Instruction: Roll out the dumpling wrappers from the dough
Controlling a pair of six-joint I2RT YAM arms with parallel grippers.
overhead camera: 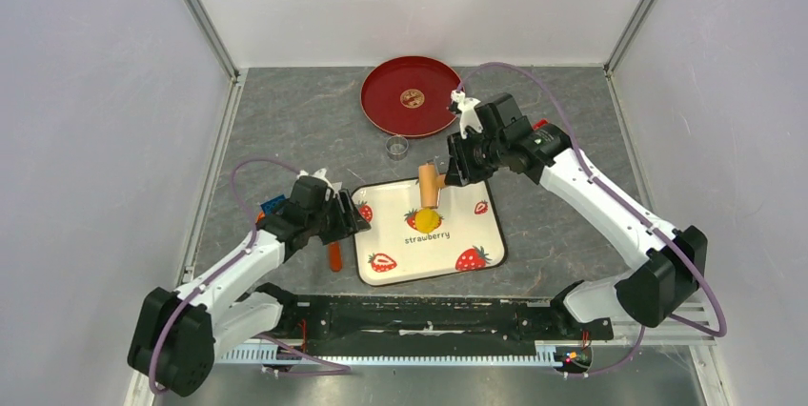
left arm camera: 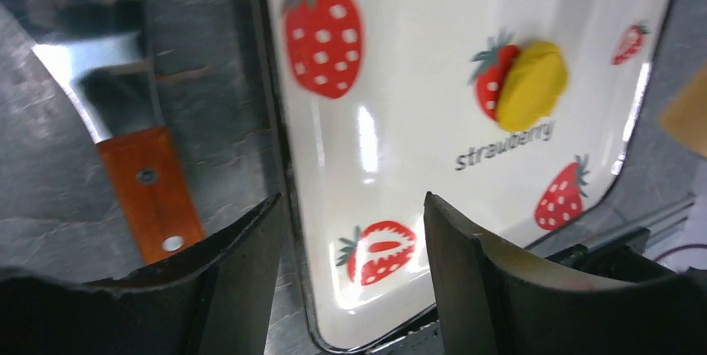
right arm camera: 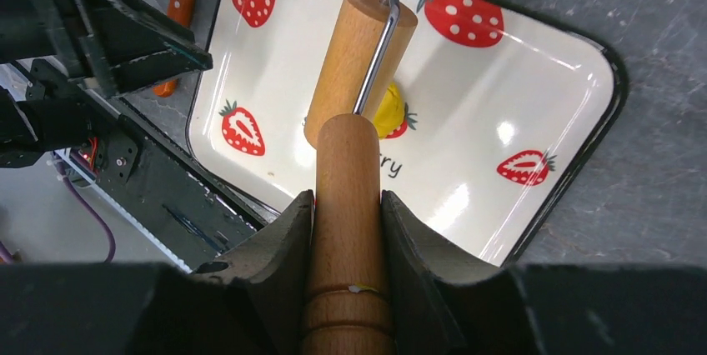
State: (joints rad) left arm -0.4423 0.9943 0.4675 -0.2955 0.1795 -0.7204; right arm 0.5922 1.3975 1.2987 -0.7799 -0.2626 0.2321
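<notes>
A yellow dough lump (overhead camera: 427, 219) lies mid-tray on the white strawberry tray (overhead camera: 463, 227). My right gripper (overhead camera: 454, 166) is shut on the handle of a wooden rolling pin (overhead camera: 431, 184), whose roller hangs just behind the dough. In the right wrist view (right arm camera: 348, 213) the roller (right arm camera: 358, 55) partly hides the dough (right arm camera: 388, 115). My left gripper (overhead camera: 351, 215) is open and empty at the tray's left edge; in its wrist view (left arm camera: 354, 276) the jaws straddle the tray rim (left arm camera: 288, 163), and the dough (left arm camera: 531, 85) is ahead. The red plate (overhead camera: 377, 107) is empty.
A small metal ring cutter (overhead camera: 397, 146) stands between the red plate and the tray. A knife with an orange handle (overhead camera: 334, 255) lies left of the tray, also in the left wrist view (left arm camera: 150, 192). A black rail (overhead camera: 419, 315) runs along the near edge.
</notes>
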